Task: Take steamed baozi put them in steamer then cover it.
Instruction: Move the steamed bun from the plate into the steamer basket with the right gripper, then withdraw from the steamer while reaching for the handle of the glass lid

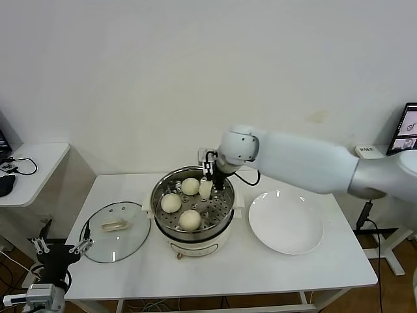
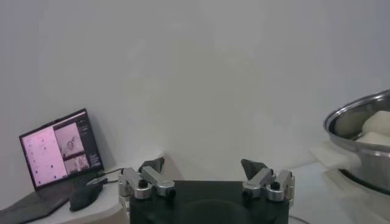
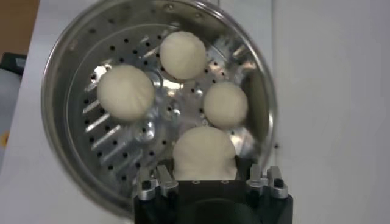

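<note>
Baozi [image 3: 204, 157] sits clamped in right tool [image 3: 207, 178], low inside steamer [image 3: 67, 85].

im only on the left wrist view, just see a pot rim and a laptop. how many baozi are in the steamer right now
Observer: Four. Three lie loose on the steamer's perforated tray, and the fourth baozi sits between the fingers of the right pincer.
Operator: anything left on the plate
Observer: No, the white plate beside the steamer is bare.
Operator: wheres the lid
Observer: The glass lid lies flat on the table, on the side of the steamer opposite the plate, handle up.
Operator: and my left arm
Observer: The left pincer is open, at the table's near left corner, close to the lid's edge.
</note>
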